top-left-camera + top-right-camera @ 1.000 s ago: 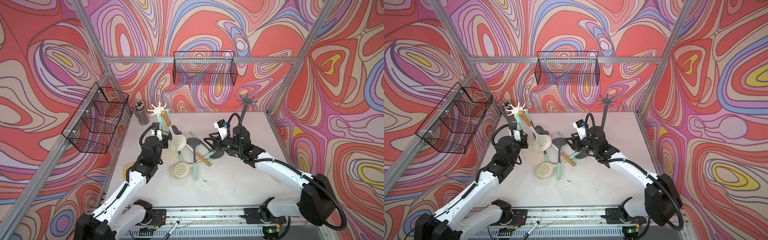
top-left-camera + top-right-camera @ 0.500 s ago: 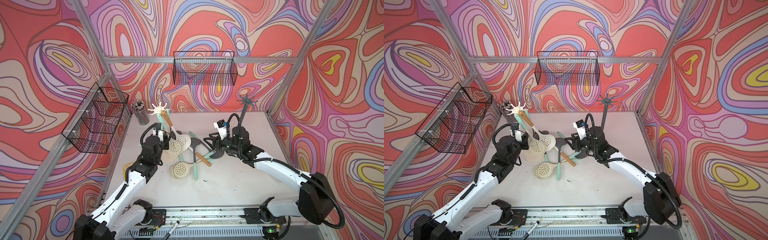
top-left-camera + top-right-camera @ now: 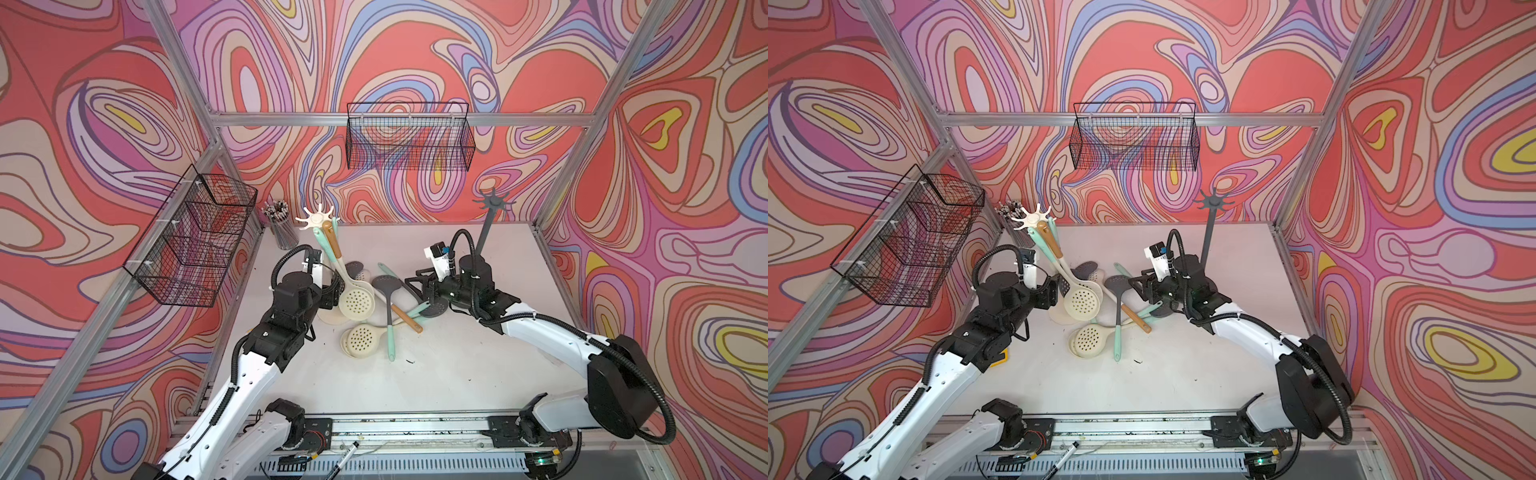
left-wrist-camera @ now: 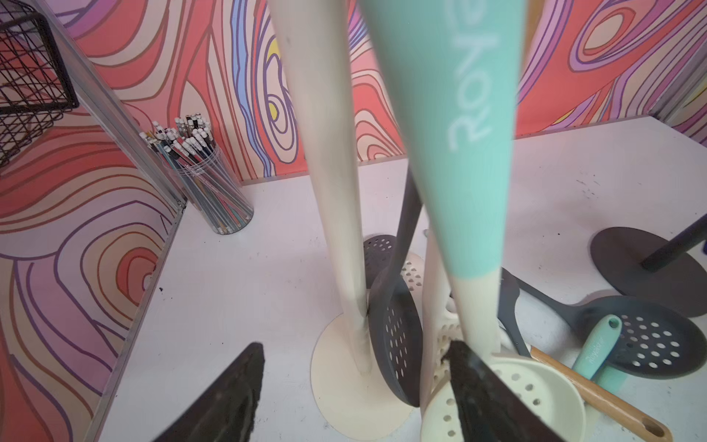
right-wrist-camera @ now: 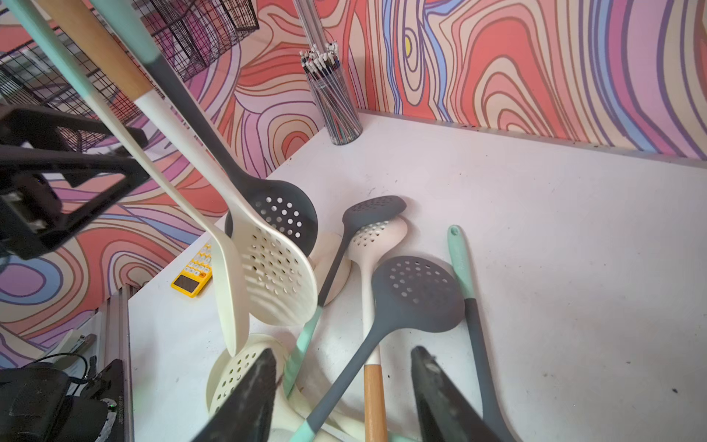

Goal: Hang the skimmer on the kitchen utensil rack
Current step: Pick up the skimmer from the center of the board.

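The cream utensil rack (image 3: 318, 218) stands at the table's back left, its post (image 4: 333, 191) rising from a round base (image 4: 336, 398). A cream skimmer with a teal handle (image 4: 455, 153) hangs from its hooks, head (image 3: 356, 302) low over the table. Two more skimmers hang beside it. My left gripper (image 3: 332, 291) is open well above the table by the rack, one fingertip (image 4: 470, 382) close beside the skimmer's neck, nothing between the jaws. My right gripper (image 3: 419, 286) hovers open over a pile of loose utensils; its fingers (image 5: 252, 390) hold nothing.
Several skimmers and spatulas lie crossed mid-table, among them a dark skimmer (image 5: 417, 294) and a cream one (image 3: 359, 338). A dark rack (image 3: 492, 203) stands at the back right. A pen cup (image 3: 282, 226), wire baskets (image 3: 409, 137) and a yellow calculator (image 5: 191, 275) sit around.
My left gripper has gone from shut to open, letting go of the skimmer, whose head has swung a little to the right under the rack. The right arm has sunk a little.
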Robot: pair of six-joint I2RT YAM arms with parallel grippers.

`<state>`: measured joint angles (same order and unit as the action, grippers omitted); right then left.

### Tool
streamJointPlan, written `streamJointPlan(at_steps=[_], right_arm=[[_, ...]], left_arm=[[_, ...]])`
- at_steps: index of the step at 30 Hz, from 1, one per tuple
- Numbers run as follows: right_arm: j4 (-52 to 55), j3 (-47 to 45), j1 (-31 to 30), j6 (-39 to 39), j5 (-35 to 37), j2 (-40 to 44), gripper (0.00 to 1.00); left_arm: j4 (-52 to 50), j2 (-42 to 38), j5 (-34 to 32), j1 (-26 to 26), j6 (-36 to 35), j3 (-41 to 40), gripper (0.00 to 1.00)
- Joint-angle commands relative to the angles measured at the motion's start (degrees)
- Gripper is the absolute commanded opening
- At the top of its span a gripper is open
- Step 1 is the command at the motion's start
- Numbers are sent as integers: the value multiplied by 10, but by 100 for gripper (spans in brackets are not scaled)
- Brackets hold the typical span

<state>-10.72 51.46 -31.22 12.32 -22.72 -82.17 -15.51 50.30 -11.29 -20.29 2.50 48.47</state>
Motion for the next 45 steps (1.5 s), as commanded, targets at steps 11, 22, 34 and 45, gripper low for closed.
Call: streamJointPlan(at_steps=[11, 22, 34, 45], right_arm=[[107, 21, -36, 45, 125, -89, 56], [125, 16, -47, 23, 150, -98, 55], [116, -12, -116, 33, 180, -95, 53], [50, -27, -174, 237, 225, -108, 48]], left_arm=[[-181, -53, 84, 80, 72, 18, 100], [-274, -77, 139, 84, 138, 13, 100], [-316, -75, 182, 84, 197, -15, 100], [-303, -89, 196, 84, 198, -22, 100]])
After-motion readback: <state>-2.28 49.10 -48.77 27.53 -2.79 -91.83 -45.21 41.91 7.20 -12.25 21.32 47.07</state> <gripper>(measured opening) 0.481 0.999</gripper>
